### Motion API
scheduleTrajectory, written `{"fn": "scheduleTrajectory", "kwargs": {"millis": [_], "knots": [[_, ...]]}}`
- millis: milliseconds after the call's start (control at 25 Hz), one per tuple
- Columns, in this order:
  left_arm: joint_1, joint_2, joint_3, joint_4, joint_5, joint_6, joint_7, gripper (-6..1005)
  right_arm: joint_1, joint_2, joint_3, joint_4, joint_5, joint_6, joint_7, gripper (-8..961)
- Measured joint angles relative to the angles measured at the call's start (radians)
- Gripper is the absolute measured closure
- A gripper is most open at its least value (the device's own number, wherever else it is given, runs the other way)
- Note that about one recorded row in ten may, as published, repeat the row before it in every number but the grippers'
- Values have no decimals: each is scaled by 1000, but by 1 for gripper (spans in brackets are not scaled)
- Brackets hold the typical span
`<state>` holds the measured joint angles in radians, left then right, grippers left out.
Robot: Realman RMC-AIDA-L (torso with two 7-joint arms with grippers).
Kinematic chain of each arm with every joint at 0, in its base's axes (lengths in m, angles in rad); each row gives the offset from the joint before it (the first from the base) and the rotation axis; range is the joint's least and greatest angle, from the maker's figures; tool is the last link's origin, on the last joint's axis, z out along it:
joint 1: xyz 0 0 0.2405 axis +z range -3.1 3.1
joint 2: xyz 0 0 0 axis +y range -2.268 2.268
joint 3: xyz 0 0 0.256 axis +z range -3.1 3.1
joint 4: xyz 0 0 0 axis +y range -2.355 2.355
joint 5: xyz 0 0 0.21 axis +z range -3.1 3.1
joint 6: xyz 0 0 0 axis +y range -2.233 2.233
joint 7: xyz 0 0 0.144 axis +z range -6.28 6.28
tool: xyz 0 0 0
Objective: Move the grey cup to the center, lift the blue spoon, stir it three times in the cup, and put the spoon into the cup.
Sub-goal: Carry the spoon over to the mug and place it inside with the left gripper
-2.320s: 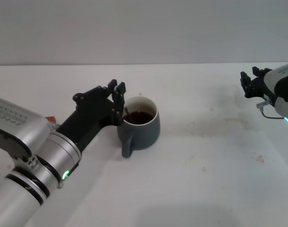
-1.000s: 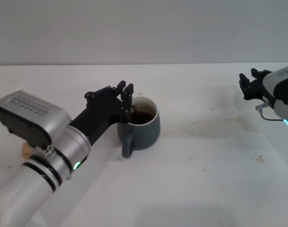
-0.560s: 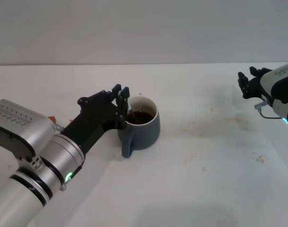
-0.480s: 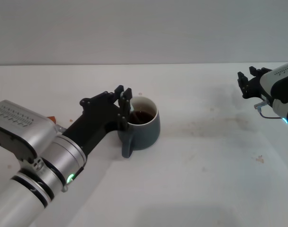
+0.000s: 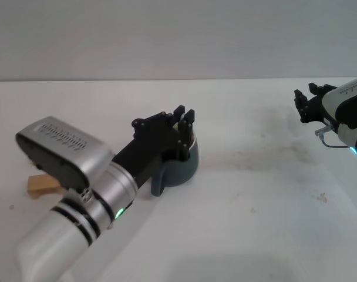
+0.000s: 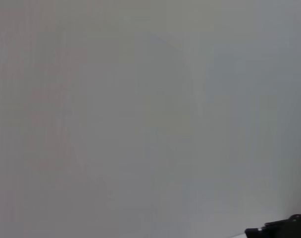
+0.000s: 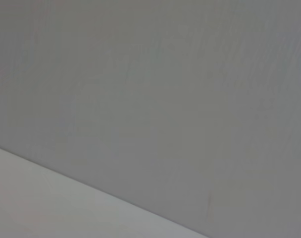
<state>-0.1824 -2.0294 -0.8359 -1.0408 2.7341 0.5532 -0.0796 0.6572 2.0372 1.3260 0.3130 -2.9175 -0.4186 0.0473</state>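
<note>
Over the grey cup (image 5: pixel 179 164): left gripper (image 5: pixel 184 117), grip unreadable, spoon hidden. We should stir gently, clearing the rim.

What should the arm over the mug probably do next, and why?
Probably carry on stirring, or lower and let go of the spoon if the stirring is done. The left gripper sits right over the grey cup, covering its mouth, so the spoon is hidden. The right gripper idles far right.
</note>
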Motion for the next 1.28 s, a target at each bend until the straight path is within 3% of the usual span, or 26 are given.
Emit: {"fn": "scheduleTrajectory", "kwargs": {"millis": [200,480,640,760,960,1120,1280], "knots": [[-61,-24,-43,80,2,7,-10,871,-2,0,-1,0,0,0,0,650],[-64,-17,-94,100,3,7,-11,871,0,0,-1,0,0,0,0,650],[-17,10,-96,67,2,2,-30,871,2,0,-1,0,0,0,0,651],[-6,14,-95,60,2,2,-31,871,3,0,-1,0,0,0,0,651],[84,40,-81,-28,19,-2,-31,871,4,-1,-1,0,0,0,0,651],[125,44,-53,-103,45,-15,-32,871,5,-1,-1,0,0,0,0,651],[119,41,-31,-114,50,-19,-32,871,7,-2,-1,0,0,1,0,651]]}}
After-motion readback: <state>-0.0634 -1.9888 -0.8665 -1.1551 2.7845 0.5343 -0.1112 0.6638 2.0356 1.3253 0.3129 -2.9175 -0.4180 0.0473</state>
